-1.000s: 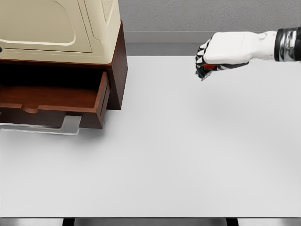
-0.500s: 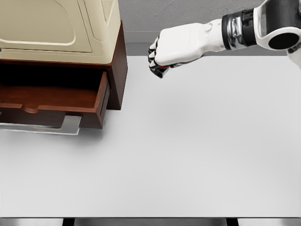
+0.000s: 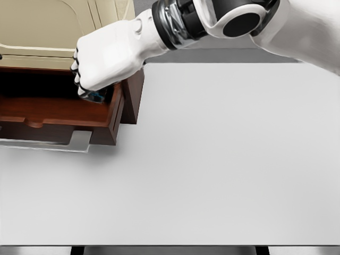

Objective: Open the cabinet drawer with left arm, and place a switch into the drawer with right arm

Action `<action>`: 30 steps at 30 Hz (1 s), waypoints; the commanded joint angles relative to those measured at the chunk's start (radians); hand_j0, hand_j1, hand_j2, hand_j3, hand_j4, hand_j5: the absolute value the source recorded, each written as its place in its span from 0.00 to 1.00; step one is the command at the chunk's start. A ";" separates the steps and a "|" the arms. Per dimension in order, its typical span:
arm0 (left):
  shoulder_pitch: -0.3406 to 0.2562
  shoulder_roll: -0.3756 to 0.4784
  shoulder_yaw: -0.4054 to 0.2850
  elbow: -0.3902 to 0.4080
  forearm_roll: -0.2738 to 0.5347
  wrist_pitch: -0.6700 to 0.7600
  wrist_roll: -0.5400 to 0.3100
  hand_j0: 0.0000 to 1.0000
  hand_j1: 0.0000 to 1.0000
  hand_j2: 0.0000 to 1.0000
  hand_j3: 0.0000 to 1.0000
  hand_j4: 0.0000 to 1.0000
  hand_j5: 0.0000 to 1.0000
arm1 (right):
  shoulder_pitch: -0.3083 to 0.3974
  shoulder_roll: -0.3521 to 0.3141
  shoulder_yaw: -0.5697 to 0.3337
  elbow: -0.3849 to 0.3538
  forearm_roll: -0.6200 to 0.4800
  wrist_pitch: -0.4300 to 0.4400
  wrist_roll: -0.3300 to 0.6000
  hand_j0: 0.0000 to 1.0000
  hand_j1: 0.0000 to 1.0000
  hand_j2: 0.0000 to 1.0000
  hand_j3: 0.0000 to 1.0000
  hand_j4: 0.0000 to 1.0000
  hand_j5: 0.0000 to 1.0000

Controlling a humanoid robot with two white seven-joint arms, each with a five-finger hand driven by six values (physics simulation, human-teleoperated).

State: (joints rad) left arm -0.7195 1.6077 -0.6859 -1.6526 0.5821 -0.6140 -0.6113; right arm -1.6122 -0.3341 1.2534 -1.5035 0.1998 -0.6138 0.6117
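On the white table (image 3: 212,170) the drawer (image 3: 58,111) stands open just below our right hand (image 3: 106,61), fist curled around the switch (image 3: 95,96). We judge it small, light, rigid; gripping its sides seems safest.

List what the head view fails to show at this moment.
- Switch: only a dark sliver shows beneath the right hand; the curled fingers hide the rest.
- Drawer: its left part is cut off by the picture's left edge, and the hand covers its right rear corner.
- Cabinet: top cropped by the upper edge.
- Left arm: out of view.
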 commanded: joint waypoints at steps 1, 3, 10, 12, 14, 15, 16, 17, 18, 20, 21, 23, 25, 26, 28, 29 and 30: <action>0.000 -0.002 0.000 0.005 0.007 0.003 0.000 1.00 1.00 1.00 1.00 1.00 1.00 | -0.003 0.078 -0.003 0.123 -0.003 0.003 -0.001 0.47 0.47 0.47 0.47 0.47 0.47; 0.000 -0.003 -0.001 0.005 0.005 0.003 0.000 1.00 1.00 1.00 1.00 1.00 1.00 | -0.018 0.113 -0.003 0.198 -0.002 0.003 -0.001 0.47 0.47 0.47 0.47 0.47 0.47; 0.002 -0.005 -0.009 0.008 0.004 0.003 0.000 1.00 1.00 1.00 1.00 1.00 1.00 | -0.020 0.182 0.011 0.223 0.003 0.003 -0.001 0.54 0.54 0.54 0.54 0.54 0.54; 0.002 -0.005 -0.010 0.019 0.005 0.003 0.000 1.00 1.00 1.00 1.00 1.00 1.00 | -0.021 0.199 0.031 0.243 0.006 0.003 -0.001 0.59 0.59 0.59 0.59 0.59 0.59; 0.002 -0.005 -0.015 0.020 0.004 0.003 0.000 1.00 1.00 1.00 1.00 1.00 1.00 | -0.023 0.205 0.031 0.261 0.007 0.003 -0.001 0.60 0.60 0.60 0.60 0.60 0.60; 0.002 -0.005 -0.015 0.020 0.005 0.003 0.000 1.00 1.00 1.00 1.00 1.00 1.00 | -0.023 0.213 0.032 0.276 0.007 0.003 -0.001 0.60 0.60 0.60 0.60 0.60 0.60; 0.002 -0.006 -0.015 0.020 0.004 0.003 0.000 1.00 1.00 1.00 1.00 1.00 1.00 | -0.023 0.214 0.032 0.279 0.009 0.003 -0.001 0.60 0.60 0.60 0.60 0.60 0.60; 0.002 -0.006 -0.015 0.020 0.004 0.003 0.000 1.00 1.00 1.00 1.00 1.00 1.00 | -0.023 0.218 0.032 0.285 0.010 0.003 -0.001 0.60 0.60 0.60 0.60 0.60 0.60; 0.002 -0.006 -0.015 0.020 0.004 0.003 0.000 1.00 1.00 1.00 1.00 1.00 1.00 | -0.025 0.219 0.032 0.296 0.010 0.003 -0.001 0.60 0.60 0.60 0.60 0.60 0.60; 0.002 -0.006 -0.015 0.020 0.004 0.003 0.000 1.00 1.00 1.00 1.00 1.00 1.00 | -0.026 0.219 0.032 0.298 0.010 0.003 -0.001 0.60 0.60 0.60 0.60 0.60 0.60; 0.002 -0.006 -0.015 0.020 0.004 0.003 0.000 1.00 1.00 1.00 1.00 1.00 1.00 | -0.026 0.218 0.032 0.298 0.010 0.003 -0.001 0.60 0.60 0.60 0.60 0.60 0.60; 0.002 -0.006 -0.015 0.020 0.004 0.003 0.000 1.00 1.00 1.00 1.00 1.00 1.00 | -0.026 0.218 0.032 0.298 0.010 0.003 -0.001 0.60 0.60 0.60 0.60 0.60 0.60; 0.002 -0.006 -0.015 0.020 0.004 0.003 0.000 1.00 1.00 1.00 1.00 1.00 1.00 | -0.028 0.221 0.032 0.298 0.012 0.003 -0.001 0.60 0.60 0.60 0.60 0.60 0.60; 0.002 -0.006 -0.015 0.020 0.004 0.003 0.000 1.00 1.00 1.00 1.00 1.00 1.00 | -0.028 0.227 0.032 0.304 0.012 0.003 -0.001 0.60 0.60 0.60 0.60 0.60 0.60; 0.002 -0.006 -0.015 0.020 0.004 0.003 0.000 1.00 1.00 1.00 1.00 1.00 1.00 | -0.031 0.228 0.032 0.322 0.012 0.003 -0.001 0.60 0.60 0.60 0.60 0.60 0.60; 0.002 -0.006 -0.015 0.020 0.004 0.003 0.000 1.00 1.00 1.00 1.00 1.00 1.00 | -0.031 0.228 0.032 0.325 0.012 0.003 -0.001 0.60 0.60 0.60 0.60 0.60 0.60; 0.002 -0.006 -0.015 0.020 0.004 0.003 0.000 1.00 1.00 1.00 1.00 1.00 1.00 | -0.031 0.231 0.032 0.332 0.012 0.003 -0.001 0.60 0.60 0.60 0.60 0.60 0.60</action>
State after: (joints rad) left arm -0.7180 1.6010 -0.7013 -1.6322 0.5784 -0.6139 -0.6112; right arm -1.6429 -0.1054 1.2867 -1.1833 0.2138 -0.6135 0.6114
